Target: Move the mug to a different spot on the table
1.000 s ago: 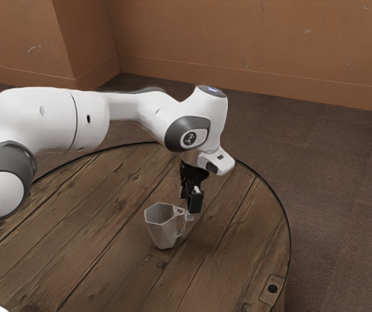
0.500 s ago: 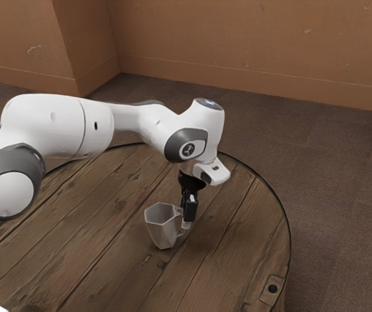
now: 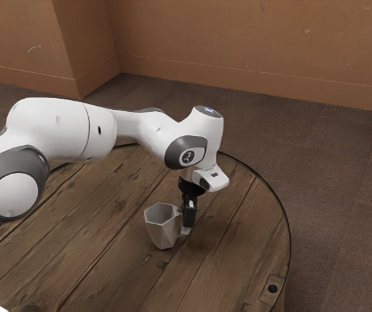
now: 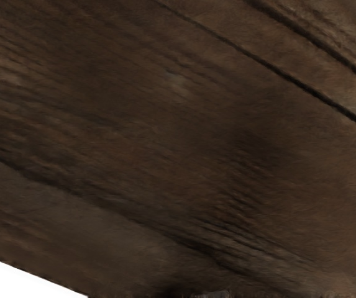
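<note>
A pale grey faceted mug point(image 3: 163, 226) stands upright near the middle of the round wooden table point(image 3: 75, 221). My black gripper point(image 3: 187, 220) points down at the mug's side facing the exterior view's right, where its handle is, and hangs low, just above the tabletop. Its fingers look open, close beside the handle, and nothing is lifted. In the wrist view, dark table planks point(image 4: 178, 124) lie close under my hand, and a white patch of the mug point(image 4: 16, 282) shows at one corner.
The table's dark rim point(image 3: 283, 214) curves round on the exterior view's right, with brown carpet floor point(image 3: 341, 195) beyond it. A small metal fitting point(image 3: 272, 288) sits on the rim near the front. Bare planks stretch to the mug's left and front.
My hand has come down beside the mug and shifted slightly toward it, and the arm has leaned further over the table. The mug has stayed where it was.
</note>
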You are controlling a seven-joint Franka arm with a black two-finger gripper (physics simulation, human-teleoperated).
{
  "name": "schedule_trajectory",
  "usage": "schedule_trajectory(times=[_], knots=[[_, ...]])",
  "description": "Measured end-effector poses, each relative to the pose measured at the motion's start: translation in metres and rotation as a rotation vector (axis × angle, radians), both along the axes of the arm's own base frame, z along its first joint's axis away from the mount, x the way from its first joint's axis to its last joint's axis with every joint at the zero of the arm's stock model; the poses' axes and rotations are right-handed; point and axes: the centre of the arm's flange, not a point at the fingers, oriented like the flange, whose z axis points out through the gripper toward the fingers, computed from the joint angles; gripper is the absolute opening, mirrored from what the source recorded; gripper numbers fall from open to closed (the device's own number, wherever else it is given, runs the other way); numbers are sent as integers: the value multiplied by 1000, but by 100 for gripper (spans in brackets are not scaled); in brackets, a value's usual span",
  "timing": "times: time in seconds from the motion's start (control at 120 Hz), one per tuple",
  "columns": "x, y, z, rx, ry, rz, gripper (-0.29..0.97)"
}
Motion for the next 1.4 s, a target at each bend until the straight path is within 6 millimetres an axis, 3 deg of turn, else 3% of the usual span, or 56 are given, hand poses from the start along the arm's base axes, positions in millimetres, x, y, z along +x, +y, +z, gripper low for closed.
schedule_trajectory(times=[0.367, 0.733, 1.133, 1.25, 1.4], knots=[[-6, 5, -3, 15, 47, 11, 65], [-6, 6, -3, 54, 39, 14, 23], [-2, 6, 2, 91, -3, -5, 7], [2, 15, 10, 124, -31, -3, 3], [8, 42, 14, 161, -47, 28, -4]])
